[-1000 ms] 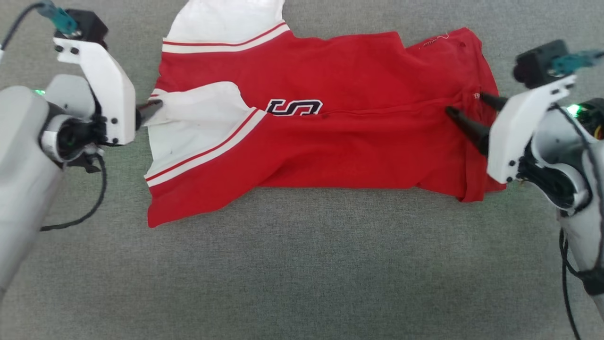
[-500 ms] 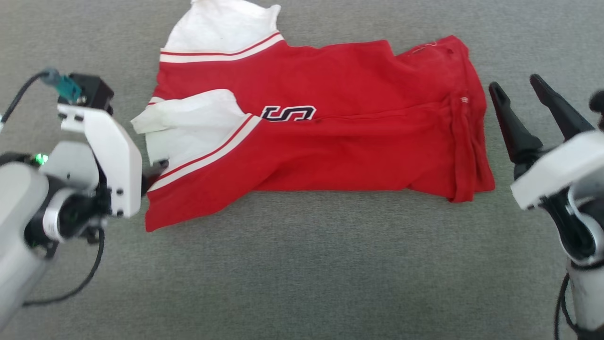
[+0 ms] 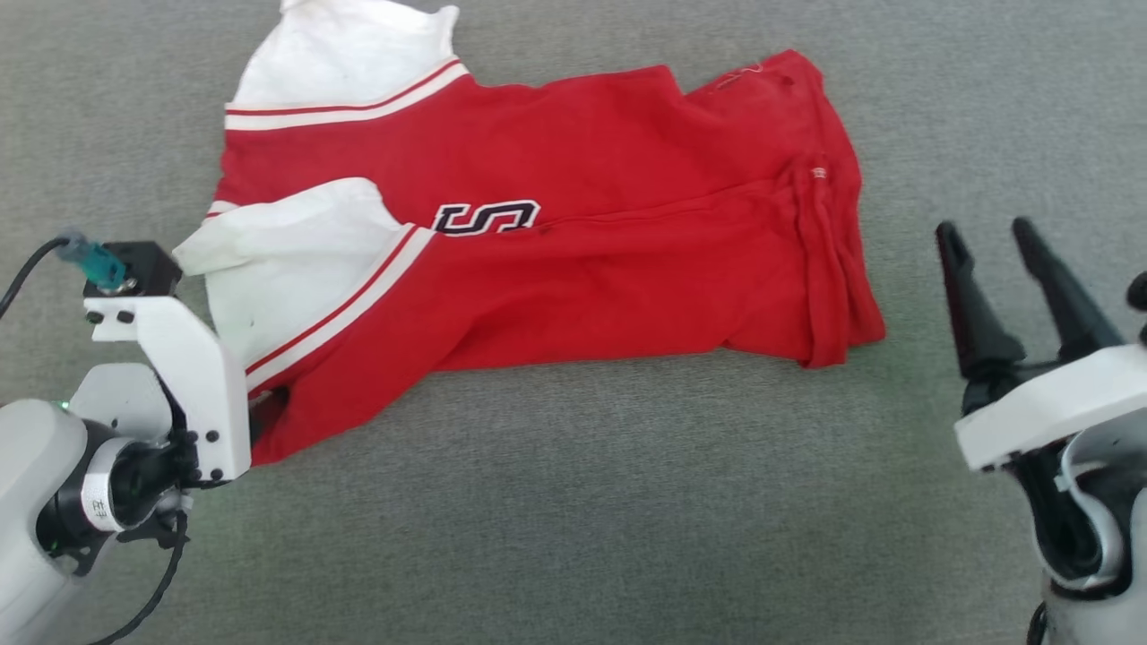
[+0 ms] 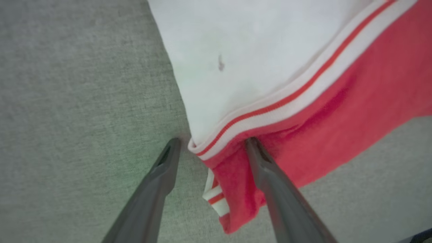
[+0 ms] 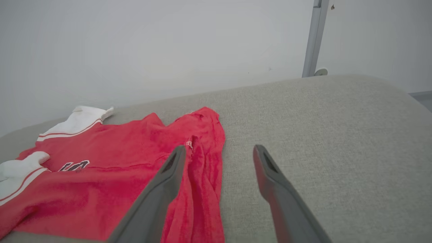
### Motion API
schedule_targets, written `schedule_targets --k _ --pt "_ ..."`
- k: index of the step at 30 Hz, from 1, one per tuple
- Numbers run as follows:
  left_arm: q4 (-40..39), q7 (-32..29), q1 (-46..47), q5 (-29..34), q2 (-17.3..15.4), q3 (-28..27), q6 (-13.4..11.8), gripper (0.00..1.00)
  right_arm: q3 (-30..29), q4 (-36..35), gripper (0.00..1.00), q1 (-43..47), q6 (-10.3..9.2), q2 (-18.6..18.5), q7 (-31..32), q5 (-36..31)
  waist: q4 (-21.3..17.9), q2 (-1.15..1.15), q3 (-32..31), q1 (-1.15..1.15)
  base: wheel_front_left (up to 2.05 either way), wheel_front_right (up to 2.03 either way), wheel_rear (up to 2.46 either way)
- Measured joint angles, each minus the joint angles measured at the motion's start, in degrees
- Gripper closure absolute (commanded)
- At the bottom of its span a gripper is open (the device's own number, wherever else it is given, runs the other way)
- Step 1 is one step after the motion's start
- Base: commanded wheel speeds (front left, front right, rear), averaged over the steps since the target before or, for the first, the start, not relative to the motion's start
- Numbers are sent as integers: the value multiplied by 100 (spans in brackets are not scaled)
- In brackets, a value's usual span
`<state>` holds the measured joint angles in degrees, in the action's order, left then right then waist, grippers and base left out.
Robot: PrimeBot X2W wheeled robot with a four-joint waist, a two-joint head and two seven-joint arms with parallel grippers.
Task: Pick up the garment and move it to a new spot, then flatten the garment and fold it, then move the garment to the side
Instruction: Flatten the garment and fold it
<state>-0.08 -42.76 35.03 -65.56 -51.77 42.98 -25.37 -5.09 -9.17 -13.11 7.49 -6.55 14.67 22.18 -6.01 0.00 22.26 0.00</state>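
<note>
The left gripper [image 4: 212,143] has its jaws spread and straddles the shirt's [image 3: 582,269] near corner. The striped seam [image 4: 270,108] ends between the 2 fingers, 1 finger over the grey surface [image 4: 84,101], the other over red. The right gripper [image 3: 986,233], jaws spread too and holding nothing, sits apart from the hem [image 3: 833,269], which lies left of its fingertips. Beyond both, the shirt lies folded lengthwise, 1 white sleeve [image 3: 278,260] lapped over the red, the other [image 3: 349,54] poking out at the far edge. It looks light, limp and slightly clingy. I'd pinch through every layer at the end corners, or 1 layer may peel away and undo the fold.
</note>
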Motion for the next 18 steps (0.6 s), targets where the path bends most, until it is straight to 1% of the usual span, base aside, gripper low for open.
schedule_targets --k 5,6,7,13,18 --pt "466 43 -39 -245 203 -93 37 0 114 110 0 146 0 -41 307 71 -97 0 12 0 0 0 0" --pt "547 22 -39 -336 265 -133 43 3 138 144 0 159 0 -77 398 102 -95 0 9 0 0 0 0" --pt "615 5 -39 -402 304 -176 56 100 146 169 0 174 0 -94 485 134 -91 0 5 0 0 0 0" --pt "744 -19 -34 -500 417 -180 93 100 252 363 0 179 0 -294 1225 342 -12 0 -29 0 0 0 0" --pt "702 2 -4 -450 516 -132 145 100 261 637 0 -94 0 -400 1935 421 127 0 -29 0 0 0 0"
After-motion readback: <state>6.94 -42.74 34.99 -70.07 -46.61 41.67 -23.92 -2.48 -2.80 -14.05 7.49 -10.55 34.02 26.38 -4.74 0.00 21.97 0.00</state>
